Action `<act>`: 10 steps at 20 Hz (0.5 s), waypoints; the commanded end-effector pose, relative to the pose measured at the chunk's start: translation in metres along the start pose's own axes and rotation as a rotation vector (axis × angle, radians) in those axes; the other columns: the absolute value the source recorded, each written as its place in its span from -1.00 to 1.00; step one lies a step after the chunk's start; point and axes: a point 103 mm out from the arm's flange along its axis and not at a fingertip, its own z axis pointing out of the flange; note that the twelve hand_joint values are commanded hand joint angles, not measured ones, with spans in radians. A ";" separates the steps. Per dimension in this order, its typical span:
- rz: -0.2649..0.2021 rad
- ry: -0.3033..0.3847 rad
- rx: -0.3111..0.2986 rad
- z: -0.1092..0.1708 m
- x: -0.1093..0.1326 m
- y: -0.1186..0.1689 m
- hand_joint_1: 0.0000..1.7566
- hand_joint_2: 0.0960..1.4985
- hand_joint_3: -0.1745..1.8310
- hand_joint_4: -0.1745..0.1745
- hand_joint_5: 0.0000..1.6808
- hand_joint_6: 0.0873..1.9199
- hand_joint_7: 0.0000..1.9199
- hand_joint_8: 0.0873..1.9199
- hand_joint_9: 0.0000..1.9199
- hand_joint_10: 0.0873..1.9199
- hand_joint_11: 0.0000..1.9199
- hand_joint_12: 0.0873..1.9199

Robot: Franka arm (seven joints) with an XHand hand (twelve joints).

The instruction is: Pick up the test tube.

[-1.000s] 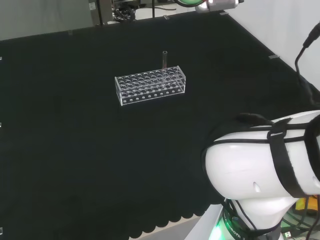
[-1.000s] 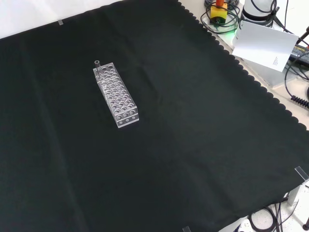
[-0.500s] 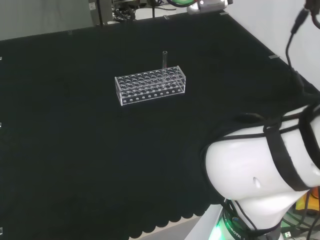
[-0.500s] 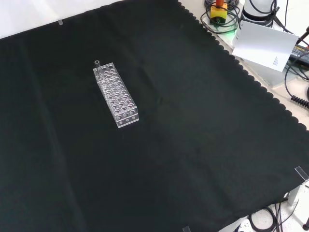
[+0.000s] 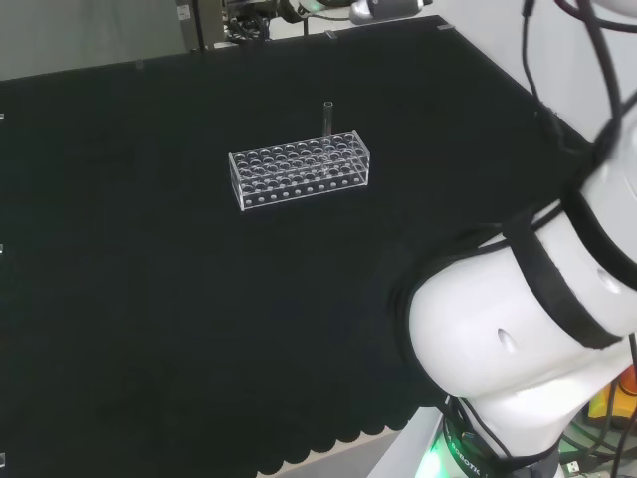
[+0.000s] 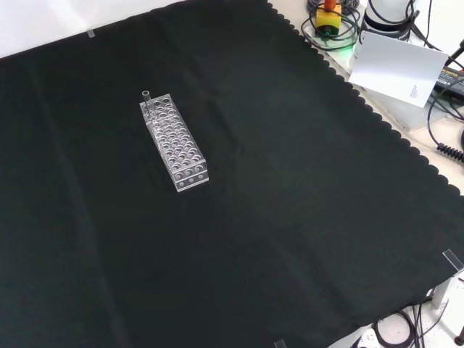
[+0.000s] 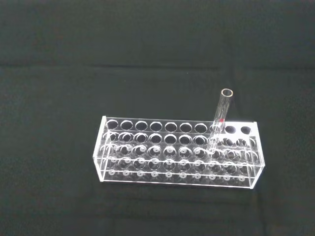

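Item: test tube [image 7: 221,128], clear glass, one piece; stands upright in a clear rack [image 7: 177,152] of many round holes, in the back row near one end of the rack, its open mouth well above the rack top. A small red mark shows partway down the tube wall in the wrist view

Place: the rack lies on the black cloth [image 6: 290,217], in the front view toward the far left corner of the cloth, well in from every edge; in the head view the tube [image 5: 327,117] rises from the rack's [image 5: 301,171] far right end, and in the front view the tube [image 6: 146,100] stands at the rack's [image 6: 174,141] far end

Change: in the head view the white arm links [image 5: 518,339] at the right now sit higher and have turned compared with a second ago; rack and tube have not shifted. Judged, the arm is only setting off toward the rack, so the pick-up is not yet begun and the tube is untouched

Hand: its fingers cannot be made out, so whether it is released, clenched or grasping cannot be told; nothing touches the tube

Hard to make out: the tube's lower part, lost among the rack's clear walls; whether the tube holds any liquid; which exact hole it sits in

Cut off: the arm's links at the right edge of the head view
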 end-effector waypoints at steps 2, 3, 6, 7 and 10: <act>0.023 -0.020 0.101 0.023 -0.013 0.044 -0.32 0.37 -0.95 0.24 -0.90 -1.00 -1.00 -0.60 -1.00 -0.31 -1.00 0.34; 0.024 -0.023 0.114 0.027 -0.015 0.047 -0.32 0.37 -0.96 0.28 -0.90 -1.00 -1.00 -0.60 -1.00 -0.31 -1.00 0.34; 0.029 -0.026 0.144 0.039 -0.018 0.055 -0.30 0.37 -0.96 0.37 -0.89 -1.00 -1.00 -0.60 -1.00 -0.30 -1.00 0.34; 0.032 -0.027 0.156 0.043 -0.019 0.057 -0.30 0.37 -0.96 0.38 -0.89 -1.00 -1.00 -0.60 -1.00 -0.30 -1.00 0.34; 0.039 -0.023 0.186 0.056 -0.022 0.063 -0.28 0.36 -0.96 0.45 -0.88 -1.00 -1.00 -0.61 -1.00 -0.30 -1.00 0.33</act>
